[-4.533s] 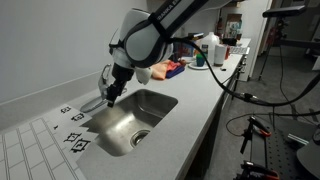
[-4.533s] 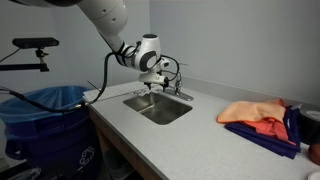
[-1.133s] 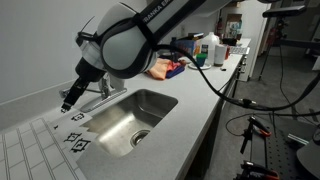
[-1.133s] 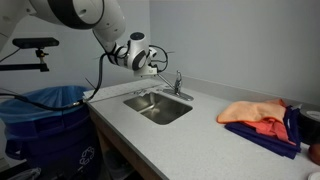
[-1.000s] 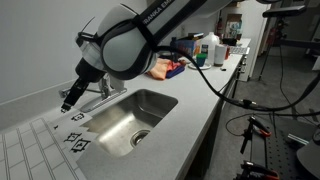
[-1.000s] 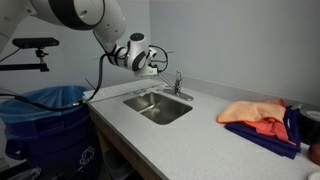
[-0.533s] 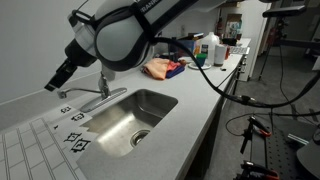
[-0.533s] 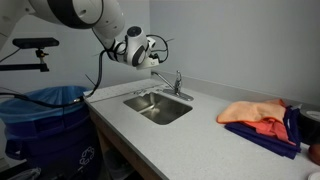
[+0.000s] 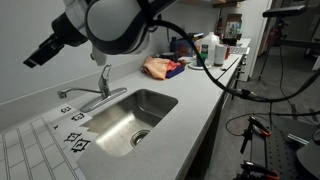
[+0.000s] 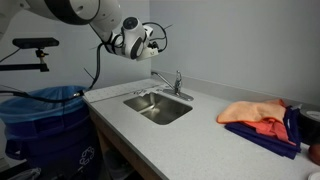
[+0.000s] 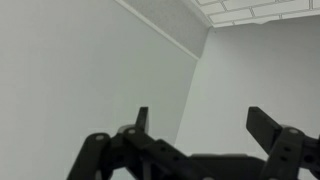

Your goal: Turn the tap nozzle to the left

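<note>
The tap nozzle (image 9: 80,94) is a thin chrome spout lying along the back edge of the steel sink, pointing away from the upright lever handle (image 9: 105,78). It also shows in the other exterior view (image 10: 162,79), beside the handle (image 10: 179,80). My gripper (image 9: 40,53) is raised well above the counter and away from the faucet, touching nothing; it also shows in an exterior view (image 10: 153,36). In the wrist view the gripper (image 11: 200,118) is open and empty, with only walls behind its fingers and the counter at the top of the view.
The steel sink basin (image 9: 120,125) sits in a grey counter. Orange and blue cloths (image 10: 262,118) lie on the counter, with bottles (image 9: 213,48) behind. A blue bin (image 10: 40,115) stands beside the counter. Marker tags (image 9: 75,138) lie near the sink.
My gripper has risen from beside the spout tip to high above the counter and away from the faucet. The spout now lies along the sink's back edge; 4.5 s ago the gripper was at it.
</note>
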Controlling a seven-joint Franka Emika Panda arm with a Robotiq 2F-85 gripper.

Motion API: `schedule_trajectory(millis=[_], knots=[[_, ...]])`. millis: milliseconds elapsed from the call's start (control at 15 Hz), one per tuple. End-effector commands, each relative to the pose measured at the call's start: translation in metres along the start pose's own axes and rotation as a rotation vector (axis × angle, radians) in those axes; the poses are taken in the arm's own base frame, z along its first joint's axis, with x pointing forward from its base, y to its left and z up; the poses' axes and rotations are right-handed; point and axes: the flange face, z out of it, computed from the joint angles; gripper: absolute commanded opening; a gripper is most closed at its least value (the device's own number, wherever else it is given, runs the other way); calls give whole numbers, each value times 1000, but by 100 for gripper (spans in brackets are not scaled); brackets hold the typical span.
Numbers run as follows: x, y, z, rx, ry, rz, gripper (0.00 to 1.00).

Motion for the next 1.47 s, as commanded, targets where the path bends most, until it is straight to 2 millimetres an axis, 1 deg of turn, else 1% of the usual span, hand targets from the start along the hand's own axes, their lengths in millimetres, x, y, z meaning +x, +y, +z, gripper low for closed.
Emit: schedule_trajectory(millis=[0, 267, 467, 600, 933, 1400], knots=[[16, 16, -26, -26, -69, 23, 100], [26, 39, -52, -63, -212, 83, 100], [35, 46, -73, -78, -291, 126, 100], [37, 47, -87, -79, -358, 164, 100], [23, 44, -126, -80, -482, 239, 100], [-10, 44, -179, -72, -585, 289, 100]])
